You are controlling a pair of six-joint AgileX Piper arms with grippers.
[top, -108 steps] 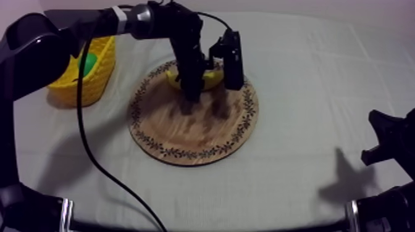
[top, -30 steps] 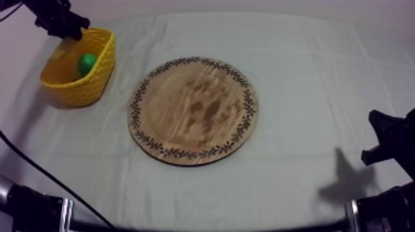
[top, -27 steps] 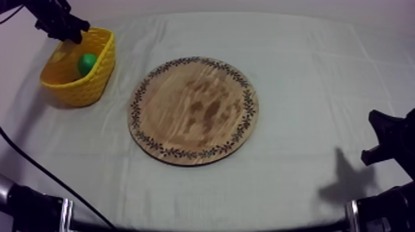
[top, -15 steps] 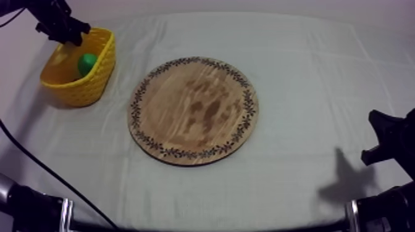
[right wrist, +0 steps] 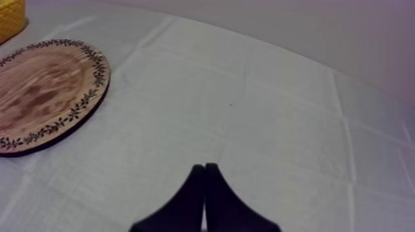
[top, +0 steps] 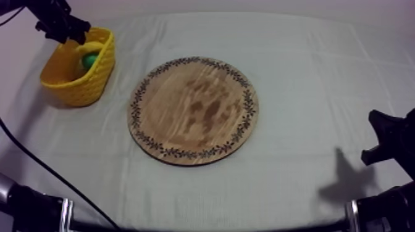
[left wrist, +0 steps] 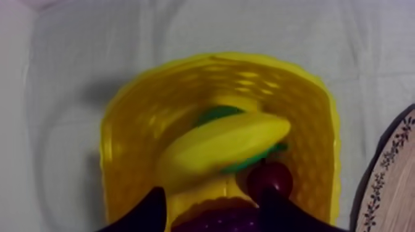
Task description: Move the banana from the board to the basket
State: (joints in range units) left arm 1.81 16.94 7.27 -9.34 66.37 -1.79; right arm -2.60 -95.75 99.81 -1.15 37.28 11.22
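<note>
**Banana in the basket, left gripper wide above it**

Top view: the left gripper [top: 62,26] hangs over the far rim of the yellow basket [top: 69,83] at the table's left side; a strip of the banana [top: 91,47] shows inside the basket, on top of a green fruit [top: 91,60]; the wooden board [top: 193,111] in the middle of the table is bare; the right gripper [top: 384,139] sits low at its own side, well apart from board and basket, so the left arm is by far the nearer to the banana.

Left wrist view: the left gripper's fingers [left wrist: 147,210] stand wide apart with nothing gripped between them; the banana lies just beyond and below them, inside the basket, its long axis across the gap between the fingers and a little tilted; it rests over the green fruit, with a small red fruit [left wrist: 270,179] and the grapes [left wrist: 216,221] close by; I judge the placing done, so the coming move is a lift away from the basket while the fingers close.

Right wrist view: the right gripper's fingers lie together as a narrow wedge, holding nothing; the board lies well off from it, a corner of the basket beyond that.

The grey-white cloth [top: 309,74] is flat with faint creases; a plain pale wall [right wrist: 346,31] lies behind the table.
</note>
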